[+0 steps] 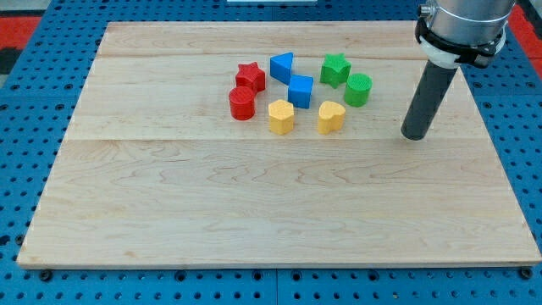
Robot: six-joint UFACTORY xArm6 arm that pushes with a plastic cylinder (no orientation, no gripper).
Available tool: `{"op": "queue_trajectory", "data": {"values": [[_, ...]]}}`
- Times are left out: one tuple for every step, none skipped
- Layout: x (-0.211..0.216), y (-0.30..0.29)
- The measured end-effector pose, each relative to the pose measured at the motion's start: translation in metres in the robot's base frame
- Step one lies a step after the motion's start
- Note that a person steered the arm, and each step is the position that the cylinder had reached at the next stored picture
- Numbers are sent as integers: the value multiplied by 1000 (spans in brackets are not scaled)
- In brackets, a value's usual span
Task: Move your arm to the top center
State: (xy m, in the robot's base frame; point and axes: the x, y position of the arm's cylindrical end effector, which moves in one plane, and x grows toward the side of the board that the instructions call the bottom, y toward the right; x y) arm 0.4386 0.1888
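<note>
My tip [415, 134] rests on the wooden board [254, 212] at the view's right, a short way right of the block cluster. The cluster sits at the upper middle: a red star [250, 76], a red cylinder [241, 103], a blue triangle [282, 65], a blue cube [300, 91], a green star [335, 69], a green cylinder [357, 89], a yellow pentagon-like block [281, 117] and a yellow heart [331, 117]. The tip touches no block; the green cylinder and yellow heart are nearest to it.
The board lies on a blue perforated table [25, 152]. The arm's grey and white body [461, 25] hangs over the board's upper right corner. A red area [34, 21] shows at the view's top left.
</note>
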Motion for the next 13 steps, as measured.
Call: {"op": "queue_trajectory", "data": {"values": [[0, 0], [19, 1], [49, -18], [62, -89], [61, -177], [61, -259], [43, -347], [-9, -402], [-85, -420], [-161, -422], [-229, -408], [-247, -374], [-246, -304]]}}
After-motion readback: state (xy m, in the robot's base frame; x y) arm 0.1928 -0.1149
